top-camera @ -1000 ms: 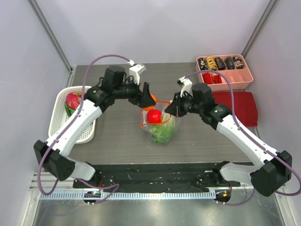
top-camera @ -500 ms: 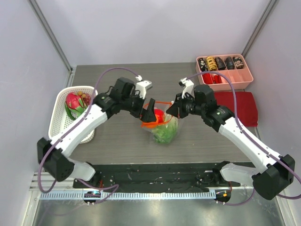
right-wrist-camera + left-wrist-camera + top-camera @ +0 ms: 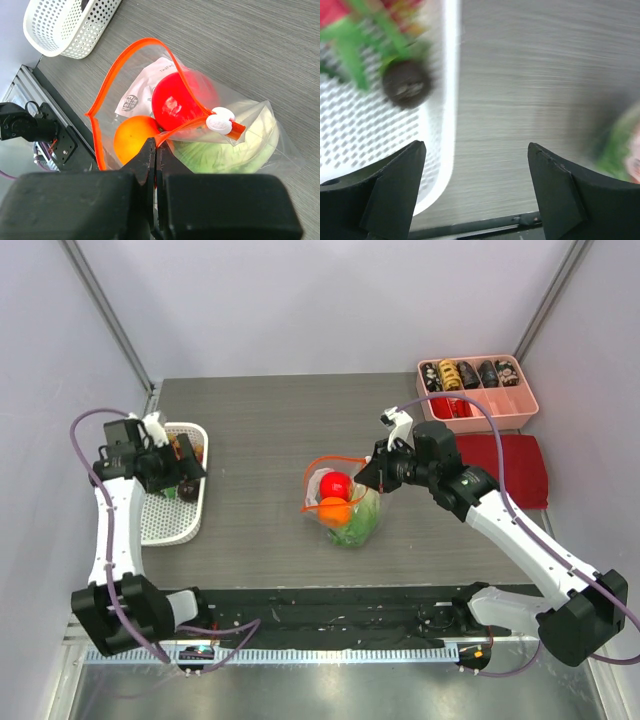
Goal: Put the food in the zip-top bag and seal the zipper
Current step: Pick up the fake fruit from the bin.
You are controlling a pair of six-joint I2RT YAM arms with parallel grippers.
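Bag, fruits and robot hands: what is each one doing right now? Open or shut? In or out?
Bag: lying on the table, mouth open.
Zipper: unsealed.
Red fruit: inside bag.
Orange fruit: inside bag.
Lettuce: inside bag.
Right hand: shut on zipper.
Left hand: open, empty, by the basket.

Left arm and right arm: the long links are cased in white shells, while joints, wrist housings and base blocks are finished in black. A mauve cable is looped loosely outside each arm. A small white bracket is fitted at each wrist. The left gripper is fitted with matt black, wedge-shaped fingers. The right gripper is black and blocky.
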